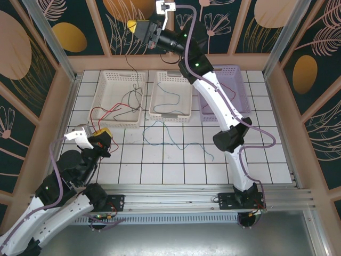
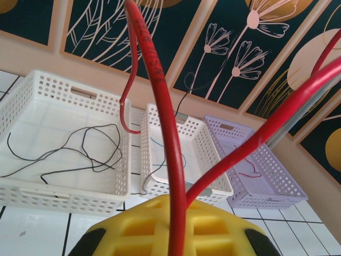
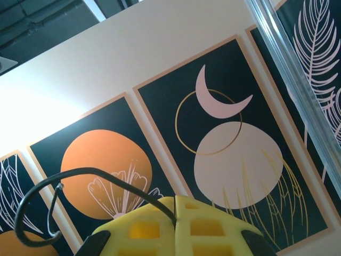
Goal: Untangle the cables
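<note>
My left gripper (image 1: 103,134) sits low at the left, its yellow fingers (image 2: 133,229) shut on a red cable (image 2: 165,133). That cable loops up toward the left white basket (image 1: 106,80). My right gripper (image 1: 133,25) is raised high at the back wall. Its fingers (image 3: 213,224) are shut on a black cable (image 3: 80,173), which hangs down into the left basket and coils there (image 2: 80,144). A blue cable (image 1: 178,144) trails over the tiles and into the middle white basket (image 1: 184,114). A short red strand (image 2: 248,173) lies in the lilac basket (image 2: 277,186).
Three baskets stand in a row along the back of the tiled floor, and the right arm (image 1: 218,101) crosses over the lilac one (image 1: 237,74). Wooden walls and metal posts (image 1: 50,42) enclose the cell. A metal rail (image 1: 176,194) runs along the near edge.
</note>
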You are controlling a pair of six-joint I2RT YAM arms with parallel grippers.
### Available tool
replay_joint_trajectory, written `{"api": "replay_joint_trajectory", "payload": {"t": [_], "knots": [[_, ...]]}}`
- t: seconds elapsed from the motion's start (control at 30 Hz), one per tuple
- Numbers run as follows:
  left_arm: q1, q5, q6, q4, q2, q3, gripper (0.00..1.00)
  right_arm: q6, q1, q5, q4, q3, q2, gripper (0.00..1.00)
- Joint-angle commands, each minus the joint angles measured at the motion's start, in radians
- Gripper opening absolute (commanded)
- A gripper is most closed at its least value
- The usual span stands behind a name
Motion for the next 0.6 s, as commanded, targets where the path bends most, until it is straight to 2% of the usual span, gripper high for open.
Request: {"api": "replay_joint_trajectory", "payload": {"t": [0.0,0.57], "knots": [[0.005,0.005,0.021,0.005,0.001,-0.006,0.0,-0.034,0.023,-0.026,-0.001,0.024,0.049,0.0],[0.005,0.004,0.022,0.004,-0.001,-0.006,0.0,-0.044,0.05,-0.057,-0.021,-0.008,0.273,0.0]]}}
